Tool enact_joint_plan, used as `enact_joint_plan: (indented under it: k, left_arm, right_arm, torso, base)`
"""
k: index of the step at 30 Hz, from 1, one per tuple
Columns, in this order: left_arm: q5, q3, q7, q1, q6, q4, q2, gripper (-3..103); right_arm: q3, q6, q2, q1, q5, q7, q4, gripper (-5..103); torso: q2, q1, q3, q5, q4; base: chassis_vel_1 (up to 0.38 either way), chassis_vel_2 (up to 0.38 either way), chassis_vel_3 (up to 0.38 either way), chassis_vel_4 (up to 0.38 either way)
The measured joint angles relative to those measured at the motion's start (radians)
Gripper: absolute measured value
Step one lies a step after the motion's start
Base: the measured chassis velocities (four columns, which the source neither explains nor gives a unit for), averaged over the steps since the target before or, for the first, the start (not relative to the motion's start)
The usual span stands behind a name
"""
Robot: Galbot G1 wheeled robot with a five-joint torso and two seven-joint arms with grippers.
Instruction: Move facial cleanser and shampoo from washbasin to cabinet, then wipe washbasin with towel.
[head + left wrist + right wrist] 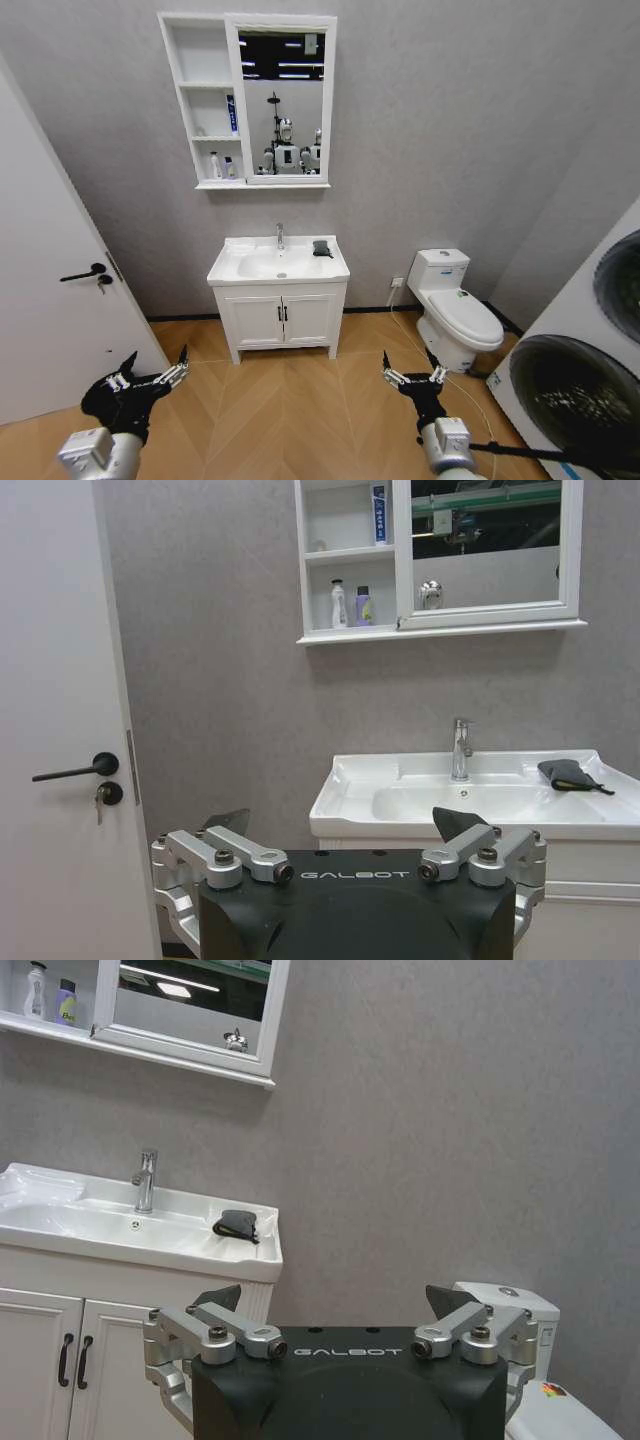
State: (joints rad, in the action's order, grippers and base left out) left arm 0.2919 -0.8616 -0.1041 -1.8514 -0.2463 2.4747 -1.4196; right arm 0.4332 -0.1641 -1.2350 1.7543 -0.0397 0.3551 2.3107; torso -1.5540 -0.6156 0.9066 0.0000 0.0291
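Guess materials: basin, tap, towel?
Basin: looks like glazed white ceramic; glossy, with soft highlights on the rim. Tap: chrome-finished metal, going by its mirror-like shine. Towel: dark grey cloth, matte and soft, lying folded on the basin's right rim; fibre type can't be told. Both grippers, left and right, are open and far back from the basin.

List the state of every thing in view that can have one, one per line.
Left gripper: jaws open, empty, held low, far from the washbasin.
Right gripper: jaws open, empty, held low.
Towel: folded, lying on the washbasin's right rim.
Washbasin: no bottles on it.
Tap: no water running.
Cabinet: two bottles upright on its bottom shelf, a blue tube on the shelf above.
Vanity doors: shut.
Toilet lid: down.
Door: open.
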Motion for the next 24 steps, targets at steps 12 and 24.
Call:
enact_joint_plan:
  k: [12, 24]
  left_arm:
    - [0.0, 0.0, 0.0, 0.0, 0.0, 0.0, 0.0, 100]
    - [0.0, 0.0, 0.0, 0.0, 0.0, 0.0, 0.0, 100]
  right_arm:
    - [0.0, 0.0, 0.0, 0.0, 0.0, 0.001, 0.0, 100]
    - [0.0, 0.0, 0.0, 0.0, 0.0, 0.001, 0.0, 100]
  torso:
    - [0.0, 0.0, 0.0, -0.0005, 0.0]
    - [0.0, 0.0, 0.0, 0.0002, 0.0001]
  base:
    - [0.064, 0.056, -0.058, -0.066]
    - [0.008, 0.004, -0.001, -0.009]
